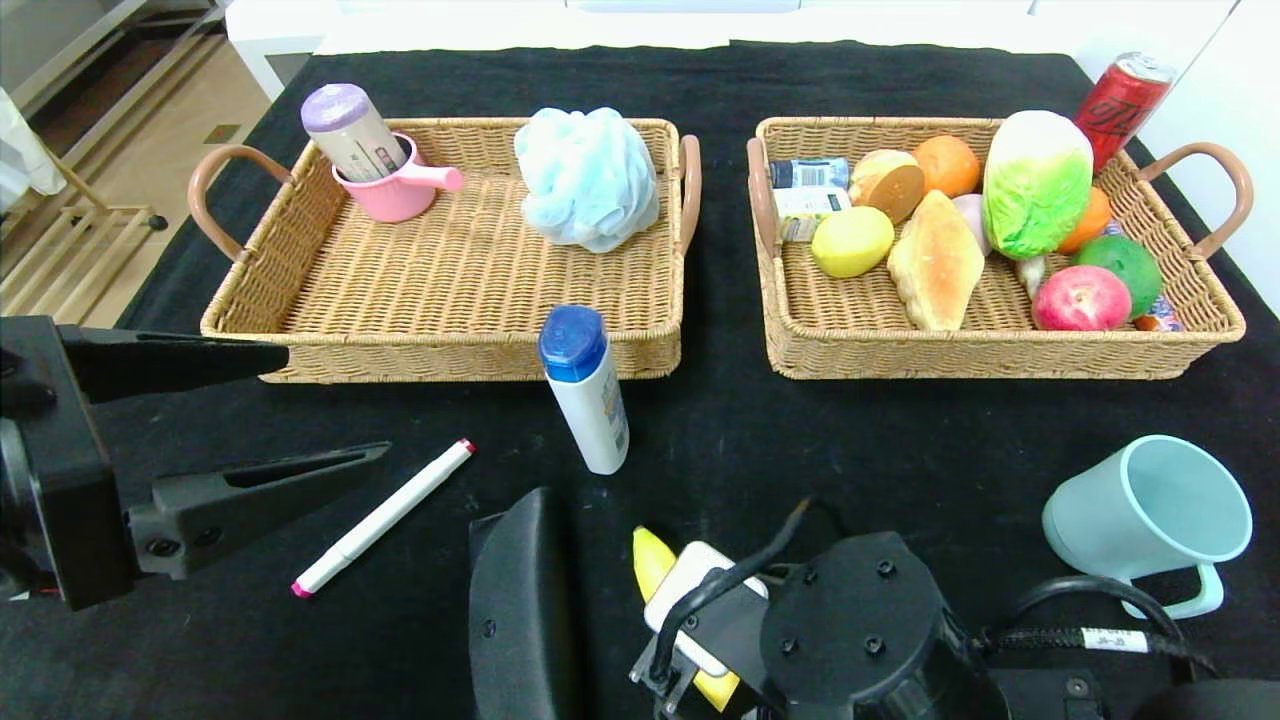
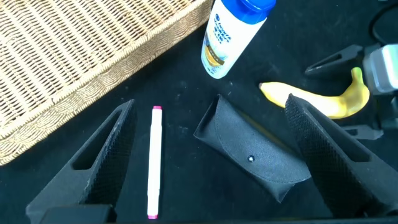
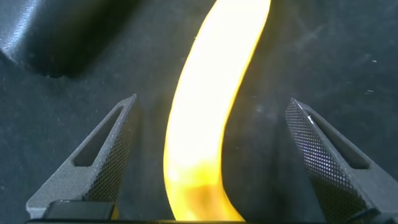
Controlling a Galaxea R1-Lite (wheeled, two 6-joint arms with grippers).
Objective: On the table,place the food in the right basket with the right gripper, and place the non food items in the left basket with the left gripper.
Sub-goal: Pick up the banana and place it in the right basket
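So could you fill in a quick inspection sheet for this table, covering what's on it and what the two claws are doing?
Surface: table under a black cloth.
Job's things: left basket holds a pink cup with a bottle in it and a blue bath puff; right basket is full of food. Loose: banana, marker, blue-capped bottle, black case, mint cup.
Clutter: red can in the right basket.
Grippers: right gripper open astride the banana; left gripper open above marker and case.
Cables: black cable on the right arm.
Surroundings: wooden rack, floor.
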